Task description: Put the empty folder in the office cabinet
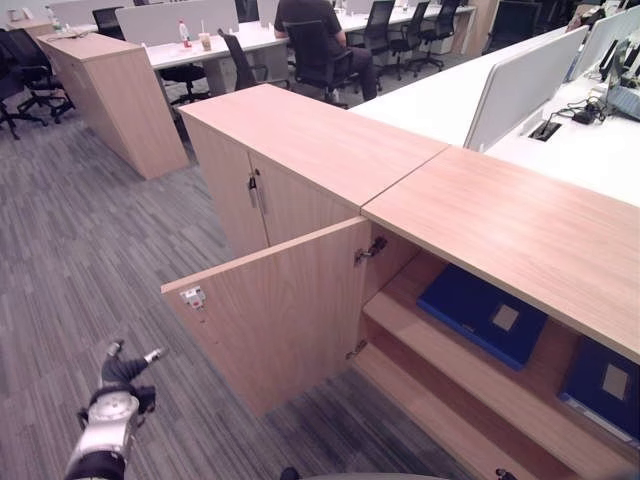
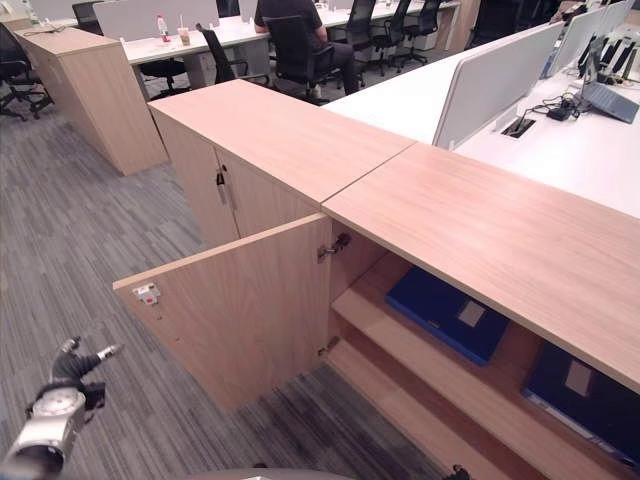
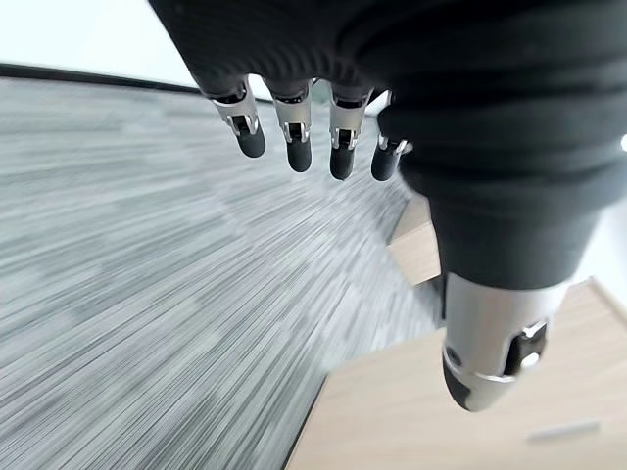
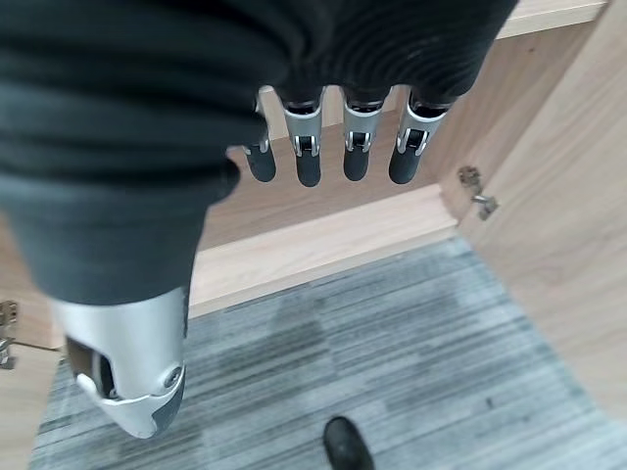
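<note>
The office cabinet (image 1: 520, 230) stands with its door (image 1: 280, 320) swung wide open. On its upper shelf (image 1: 430, 345) lies a blue folder (image 1: 480, 312) with a pale label, and a second blue folder (image 1: 603, 385) lies further right. My left hand (image 1: 122, 372) hangs low over the carpet, left of the door, fingers (image 3: 294, 142) relaxed and holding nothing. In the right wrist view my right hand (image 4: 313, 147) is open and empty above the carpet, facing the cabinet's bottom board (image 4: 323, 245) beside the hinged door (image 4: 558, 196).
A closed twin cabinet (image 1: 290, 150) adjoins the open one on the left. Another wooden cabinet (image 1: 110, 90) stands far left. White desks with dividers (image 1: 530, 80) lie behind. A person (image 1: 310, 30) sits on a black chair at the back desks.
</note>
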Motion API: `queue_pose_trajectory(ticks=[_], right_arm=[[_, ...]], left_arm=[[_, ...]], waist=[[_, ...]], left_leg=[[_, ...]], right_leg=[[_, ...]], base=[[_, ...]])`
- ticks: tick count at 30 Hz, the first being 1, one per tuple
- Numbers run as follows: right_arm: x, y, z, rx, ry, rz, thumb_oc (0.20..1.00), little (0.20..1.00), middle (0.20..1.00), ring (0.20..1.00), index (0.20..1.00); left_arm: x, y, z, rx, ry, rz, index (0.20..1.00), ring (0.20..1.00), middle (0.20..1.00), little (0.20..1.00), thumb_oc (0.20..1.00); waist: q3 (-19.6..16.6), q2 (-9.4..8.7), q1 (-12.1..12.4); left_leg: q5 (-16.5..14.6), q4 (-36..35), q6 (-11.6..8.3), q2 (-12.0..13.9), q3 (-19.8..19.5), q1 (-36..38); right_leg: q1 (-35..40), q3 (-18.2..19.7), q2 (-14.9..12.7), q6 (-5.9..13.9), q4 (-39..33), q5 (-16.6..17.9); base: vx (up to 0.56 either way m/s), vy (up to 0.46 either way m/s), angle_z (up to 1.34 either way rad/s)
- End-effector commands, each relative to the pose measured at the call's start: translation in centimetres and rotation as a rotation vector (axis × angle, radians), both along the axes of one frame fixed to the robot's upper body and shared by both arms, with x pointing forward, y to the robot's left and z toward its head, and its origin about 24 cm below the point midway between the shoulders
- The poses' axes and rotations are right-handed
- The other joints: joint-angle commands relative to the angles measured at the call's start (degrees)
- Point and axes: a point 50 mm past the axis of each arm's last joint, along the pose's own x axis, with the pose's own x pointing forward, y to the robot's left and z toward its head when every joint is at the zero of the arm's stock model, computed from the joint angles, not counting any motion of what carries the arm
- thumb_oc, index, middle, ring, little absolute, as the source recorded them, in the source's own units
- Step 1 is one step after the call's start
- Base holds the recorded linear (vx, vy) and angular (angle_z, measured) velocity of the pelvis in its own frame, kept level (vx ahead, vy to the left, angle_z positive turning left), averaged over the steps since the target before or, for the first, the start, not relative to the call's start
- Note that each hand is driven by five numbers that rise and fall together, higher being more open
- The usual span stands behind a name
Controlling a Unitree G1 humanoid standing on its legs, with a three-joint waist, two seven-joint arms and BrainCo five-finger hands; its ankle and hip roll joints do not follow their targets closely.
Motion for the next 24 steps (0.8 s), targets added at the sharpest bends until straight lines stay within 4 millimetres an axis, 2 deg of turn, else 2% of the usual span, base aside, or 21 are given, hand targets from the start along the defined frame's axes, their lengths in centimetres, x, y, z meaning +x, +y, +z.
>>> queue_pose_trajectory(ticks=[1,6,8,10,13,16,17,18,20,21,22,23,24], right_arm=[[2.1,1.9,-0.3,0.054,-0.063,0.005,1.000,1.000,1.000,1.000,1.000],[1.6,2.4,-0.5,0.073,-0.051,0.019,1.000,1.000,1.000,1.000,1.000],[1.5,2.6,-0.6,0.080,-0.047,0.023,1.000,1.000,1.000,1.000,1.000],[2.1,2.9,-0.6,0.086,-0.061,0.044,1.000,1.000,1.000,1.000,1.000],[2.2,3.2,-0.6,0.094,-0.064,0.058,1.000,1.000,1.000,1.000,1.000],[2.2,3.6,-0.7,0.098,-0.062,0.067,1.000,1.000,1.000,1.000,1.000],[2.2,3.6,-0.7,0.098,-0.062,0.066,1.000,1.000,1.000,1.000,1.000],[2.2,3.6,-0.7,0.099,-0.062,0.067,1.000,1.000,1.000,1.000,1.000],[2.3,3.6,-0.7,0.099,-0.058,0.077,1.000,1.000,1.000,1.000,1.000],[2.3,3.6,-0.7,0.099,-0.058,0.077,1.000,1.000,1.000,1.000,1.000],[2.4,3.7,-0.7,0.096,-0.058,0.085,1.000,1.000,1.000,1.000,1.000],[2.4,3.7,-0.7,0.096,-0.058,0.085,1.000,1.000,1.000,1.000,1.000],[2.6,3.6,-0.7,0.093,-0.064,0.088,1.000,1.000,1.000,1.000,1.000]], left_arm=[[3.4,2.1,5.5,0.114,-0.153,0.012,1.000,1.000,1.000,1.000,1.000],[6.4,2.6,8.9,0.138,-0.183,-0.013,1.000,1.000,1.000,1.000,1.000],[7.1,2.6,9.5,0.129,-0.181,-0.020,1.000,1.000,1.000,1.000,1.000],[8.6,1.6,10.0,0.102,-0.195,-0.061,1.000,1.000,1.000,1.000,1.000],[10.2,-0.7,9.8,0.094,-0.193,-0.168,1.000,1.000,1.000,1.000,1.000],[11.9,-3.9,9.3,0.092,-0.200,-0.302,1.000,1.000,1.000,1.000,1.000],[11.9,-3.9,9.3,0.092,-0.200,-0.302,1.000,1.000,1.000,1.000,1.000],[12.2,-5.0,8.9,0.089,-0.196,-0.341,1.000,1.000,1.000,1.000,1.000],[12.9,-8.3,7.3,0.077,-0.166,-0.456,1.000,1.000,1.000,1.000,1.000],[12.9,-8.3,7.3,0.077,-0.165,-0.456,1.000,1.000,1.000,1.000,1.000],[12.8,-10.5,5.7,0.044,-0.145,-0.526,1.000,1.000,1.000,1.000,1.000],[12.8,-10.5,5.7,0.043,-0.145,-0.526,1.000,1.000,1.000,1.000,1.000],[12.5,-13.3,4.4,0.002,-0.145,-0.624,1.000,1.000,1.000,1.000,1.000]], waist=[[1.19,-2.78,-0.84],[1.37,-4.55,-2.10],[1.34,-4.93,-2.55],[1.30,-5.05,-3.11],[1.21,-4.98,-3.47],[1.29,-4.85,-3.76],[1.27,-4.83,-3.75],[1.34,-4.81,-3.78],[1.45,-4.75,-3.97],[1.44,-4.73,-3.95],[1.55,-4.67,-4.06],[1.53,-4.64,-4.05],[1.74,-4.91,-4.18]], left_leg=[[-9.37,0.16,-0.50,-0.74,3.70,4.20],[-9.33,0.16,-0.54,-0.34,4.70,4.17],[-9.29,0.16,-0.51,-0.36,4.93,4.04],[-9.30,0.16,-0.44,-0.42,5.16,3.92],[-9.37,0.16,-0.29,-0.55,5.27,3.86],[-9.37,0.16,-0.17,-0.73,5.23,3.81],[-9.37,0.16,-0.17,-0.73,5.22,3.81],[-9.36,0.16,-0.14,-0.77,5.22,3.78],[-9.33,0.16,-0.03,-0.90,5.12,3.67],[-9.34,0.16,-0.03,-0.90,5.12,3.67],[-9.31,0.16,0.02,-0.98,5.09,3.63],[-9.32,0.16,0.02,-0.98,5.10,3.63],[-8.23,0.16,0.52,-1.49,5.46,2.93]], right_leg=[[-5.93,1.93,-0.42,2.10,0.14,0.78],[-6.65,2.75,0.04,2.50,0.07,1.36],[-6.90,3.07,0.05,2.57,0.04,1.48],[-7.17,3.46,0.04,2.68,0.00,1.69],[-7.33,3.57,-0.07,2.84,0.00,1.86],[-7.31,3.40,-0.20,2.92,0.00,1.93],[-7.31,3.39,-0.20,2.92,0.00,1.93],[-7.28,3.31,-0.25,2.93,0.00,1.94],[-7.27,3.27,-0.39,2.92,0.00,1.98],[-7.28,3.28,-0.39,2.92,0.00,1.98],[-7.29,3.31,-0.45,2.92,0.00,2.03],[-7.29,3.31,-0.45,2.92,0.00,2.03],[-7.91,2.81,-0.96,2.49,0.00,2.82]], base=[[-0.02,-0.017,-0.07],[-0.03,-0.029,-0.08],[-0.04,-0.015,-0.11],[-0.04,0.003,-0.10],[-0.03,0.013,-0.10],[-0.01,0.005,-0.02],[0.00,0.000,0.00],[0.00,0.000,0.00],[-0.02,0.007,0.01],[-0.03,0.018,0.02],[0.00,0.000,0.00],[-0.09,0.027,0.04],[-0.08,0.018,0.05]])
